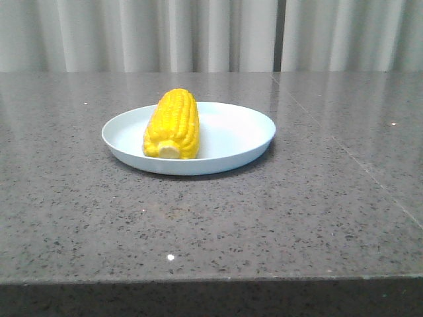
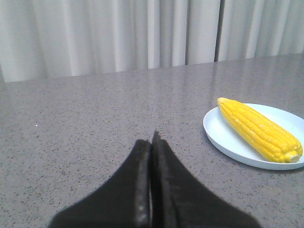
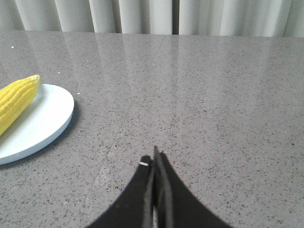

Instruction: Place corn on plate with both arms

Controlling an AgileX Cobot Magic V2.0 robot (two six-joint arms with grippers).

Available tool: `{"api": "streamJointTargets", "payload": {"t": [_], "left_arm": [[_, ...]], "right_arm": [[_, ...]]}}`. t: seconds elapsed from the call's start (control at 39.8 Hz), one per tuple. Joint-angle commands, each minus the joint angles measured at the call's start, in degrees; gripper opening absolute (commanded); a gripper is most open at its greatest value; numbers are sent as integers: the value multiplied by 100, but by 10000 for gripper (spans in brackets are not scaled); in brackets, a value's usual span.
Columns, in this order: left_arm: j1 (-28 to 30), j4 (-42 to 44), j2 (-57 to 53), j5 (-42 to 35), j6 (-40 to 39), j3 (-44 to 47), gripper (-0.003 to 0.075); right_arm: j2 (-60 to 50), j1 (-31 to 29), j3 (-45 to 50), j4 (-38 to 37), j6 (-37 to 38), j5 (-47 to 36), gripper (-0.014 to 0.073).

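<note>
On the plate (image 1: pixel 238 135) lies the corn (image 1: pixel 172 123) (well apart from both closed jaws).

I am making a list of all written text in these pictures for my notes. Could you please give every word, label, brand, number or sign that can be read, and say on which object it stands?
There is none to read in any view.
corn: no label, only kernels.
plate: plain, no mark.
left gripper and right gripper: plain black, no print.
table and curtain: no writing.
</note>
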Motion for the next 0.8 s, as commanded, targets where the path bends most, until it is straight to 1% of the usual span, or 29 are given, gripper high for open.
{"api": "streamJointTargets", "payload": {"t": [0.0, 0.28, 0.43, 0.6, 0.78], "left_arm": [[-3, -21, 52, -427, -58, -135, -20], [-3, 1, 52, -443, -58, -135, -20], [155, -283, -25, -1044, -58, 131, -20], [806, -593, -144, -1548, -58, 802, -20], [1637, -716, -144, -2189, -58, 1474, -20]], "right_arm": [[41, -31, -157, -145, -36, -450, -115], [41, -31, -157, -145, -36, -450, -115], [41, -31, -157, -145, -36, -450, -115], [41, -31, -157, -145, -36, -456, -115], [41, -31, -157, -145, -36, -449, -115]]}}
